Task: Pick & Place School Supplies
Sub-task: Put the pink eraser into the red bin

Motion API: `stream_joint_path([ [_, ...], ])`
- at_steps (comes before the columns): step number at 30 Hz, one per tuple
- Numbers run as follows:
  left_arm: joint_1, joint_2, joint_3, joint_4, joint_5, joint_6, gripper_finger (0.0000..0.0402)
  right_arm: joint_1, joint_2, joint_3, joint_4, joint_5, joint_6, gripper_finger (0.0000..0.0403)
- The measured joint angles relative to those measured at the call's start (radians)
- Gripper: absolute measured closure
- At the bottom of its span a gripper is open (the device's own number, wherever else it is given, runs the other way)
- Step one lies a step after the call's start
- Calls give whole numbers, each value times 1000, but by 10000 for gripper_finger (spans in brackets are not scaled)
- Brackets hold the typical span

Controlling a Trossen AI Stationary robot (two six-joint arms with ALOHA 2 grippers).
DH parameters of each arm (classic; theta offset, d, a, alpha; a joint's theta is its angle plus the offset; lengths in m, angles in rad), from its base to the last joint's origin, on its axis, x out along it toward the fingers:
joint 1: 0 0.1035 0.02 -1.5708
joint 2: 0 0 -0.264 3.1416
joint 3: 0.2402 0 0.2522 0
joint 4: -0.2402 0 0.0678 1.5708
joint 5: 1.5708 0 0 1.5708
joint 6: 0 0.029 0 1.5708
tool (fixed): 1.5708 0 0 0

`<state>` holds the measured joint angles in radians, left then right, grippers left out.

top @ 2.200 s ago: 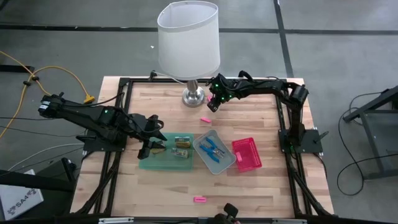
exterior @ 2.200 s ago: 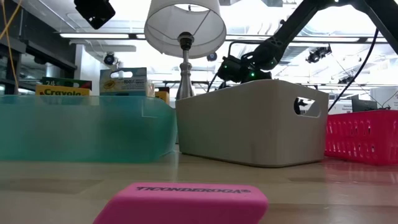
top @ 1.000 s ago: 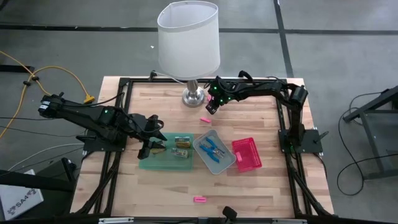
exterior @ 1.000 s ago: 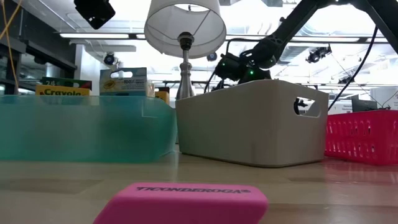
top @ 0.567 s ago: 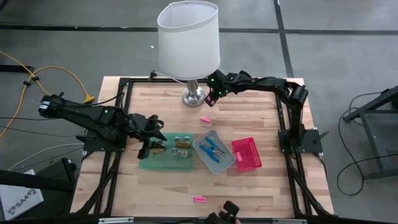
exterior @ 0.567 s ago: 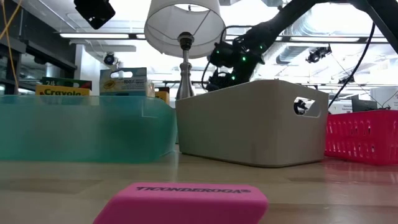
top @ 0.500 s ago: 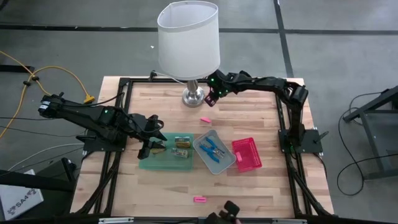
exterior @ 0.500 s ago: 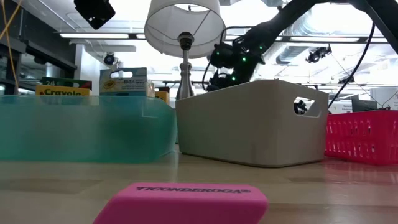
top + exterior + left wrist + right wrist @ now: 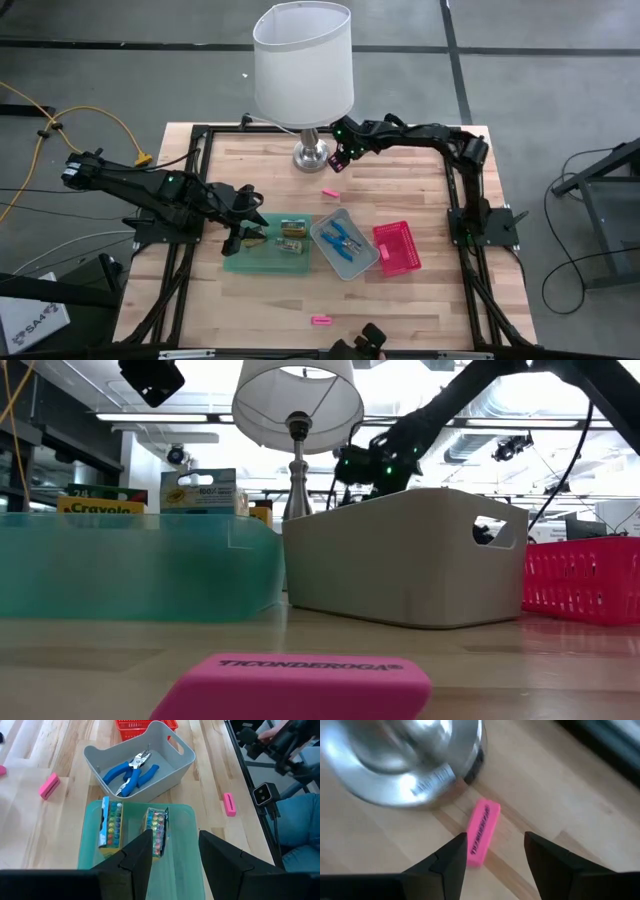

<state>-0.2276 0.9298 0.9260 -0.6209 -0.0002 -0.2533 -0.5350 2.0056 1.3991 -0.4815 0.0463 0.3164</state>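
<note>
Currently I take the green tray [image 9: 266, 257] as my landmark and work across from my left arm's side. My left gripper [image 9: 238, 234] hovers over the tray's left end, its fingers [image 9: 136, 861] standing apart with nothing between them. Inside the tray, two crayon packs [image 9: 156, 831] stand on edge side by side toward its right half; the wrist view shows the second one [image 9: 112, 826] next to the first, apart from the fingers.

Just right of the green tray sits the grey bin [image 9: 343, 243], holding the blue-handled pliers [image 9: 131, 770]. Beyond the bin, farther right, is the red basket [image 9: 396, 247]; I cannot make out anything in it.

Behind the green tray, toward the far edge of the table [image 9: 400, 300], stands the lamp [image 9: 303, 72]. My right gripper [image 9: 340, 159] hangs just right of the lamp's metal base [image 9: 415, 767], fingers [image 9: 449, 858] spread apart and empty. A pink eraser [image 9: 482, 832] lies on the wood beside that base, below the open fingers, not touching them. Another pink eraser [image 9: 330, 193] lies between the lamp and the grey bin.

In front of the green tray, near the table's front edge, a third pink eraser [image 9: 320, 320] lies alone.
</note>
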Motion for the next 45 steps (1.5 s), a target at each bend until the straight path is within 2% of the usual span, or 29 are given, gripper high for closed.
stream_joint_path([
  [29,0,34,0,0,9,-3,245,13,63,0,48,-25,28,215],
  [45,0,34,0,0,5,-7,245,37,91,1,53,6,28,215],
])
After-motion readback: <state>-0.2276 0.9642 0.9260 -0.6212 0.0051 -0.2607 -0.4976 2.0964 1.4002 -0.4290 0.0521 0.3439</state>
